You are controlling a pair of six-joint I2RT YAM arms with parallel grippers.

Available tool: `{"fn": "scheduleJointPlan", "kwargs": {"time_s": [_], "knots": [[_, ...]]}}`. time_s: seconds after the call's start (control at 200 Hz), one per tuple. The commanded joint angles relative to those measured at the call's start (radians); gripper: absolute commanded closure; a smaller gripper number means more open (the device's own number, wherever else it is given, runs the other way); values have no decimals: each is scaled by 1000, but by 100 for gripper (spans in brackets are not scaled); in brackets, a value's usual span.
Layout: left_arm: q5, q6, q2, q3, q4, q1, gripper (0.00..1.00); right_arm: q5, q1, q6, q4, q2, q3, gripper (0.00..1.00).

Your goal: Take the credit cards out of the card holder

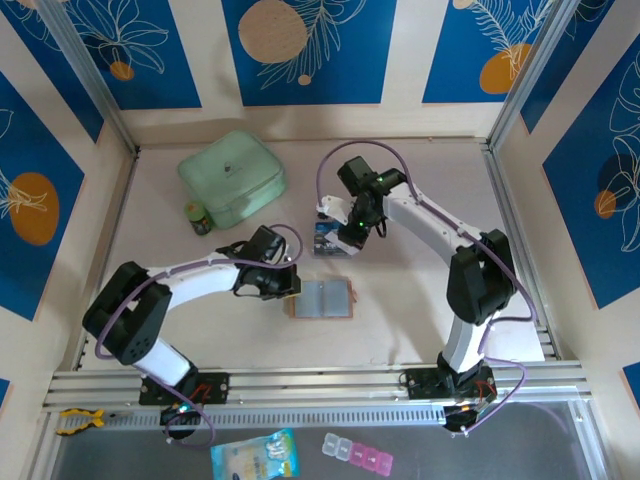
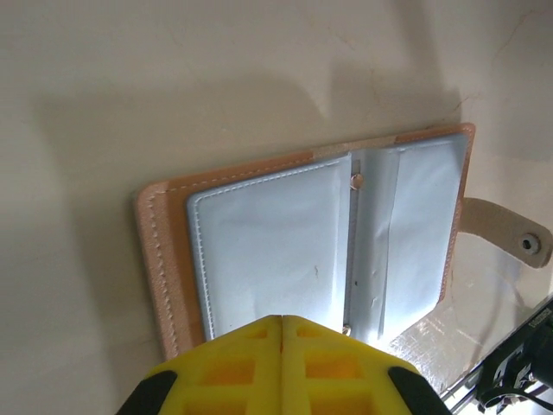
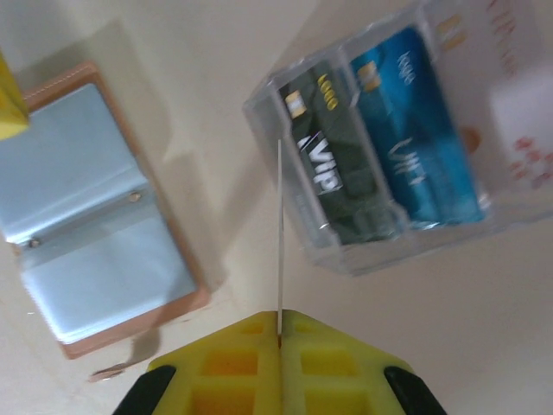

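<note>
The card holder (image 1: 322, 299) lies open on the table, tan leather with grey inner pockets (image 2: 268, 242) and a snap tab (image 2: 505, 232). My left gripper (image 2: 282, 318) is shut on the holder's edge, its tip over the holder's left pocket at the near edge (image 1: 288, 285). My right gripper (image 3: 280, 313) is shut on a thin credit card (image 3: 279, 233) seen edge-on, held upright above the table between the holder (image 3: 95, 216) and a clear box (image 3: 389, 233). Three credit cards lie in that box, one dark green (image 3: 333, 169), one blue and one white with red flowers. From above, the right gripper (image 1: 347, 236) hangs beside the box (image 1: 326, 238).
A mint-green zip case (image 1: 231, 176) and a small dark jar (image 1: 199, 218) stand at the back left. Aluminium frame rails (image 1: 320, 382) run along the near edge. A packet (image 1: 254, 458) and a pill organiser (image 1: 358, 455) lie in front of the rails.
</note>
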Motion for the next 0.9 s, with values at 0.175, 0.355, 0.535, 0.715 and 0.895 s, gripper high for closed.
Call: {"fn": "scheduleJointPlan", "kwargs": {"time_s": [0.175, 0.355, 0.535, 0.715, 0.895], "knots": [[-49, 30, -120, -36, -74, 60, 93, 25, -35, -209, -134, 169, 281, 100], [-56, 30, -163, -52, -101, 79, 94, 18, -52, -250, -184, 275, 451, 100], [-60, 25, -186, -60, -119, 84, 94, 6, -69, -281, -199, 354, 558, 100], [-63, 30, -186, -62, -132, 92, 94, 0, -79, -306, -204, 408, 592, 100], [-63, 34, -179, -58, -139, 98, 93, 10, -92, -289, -192, 425, 581, 90]]}}
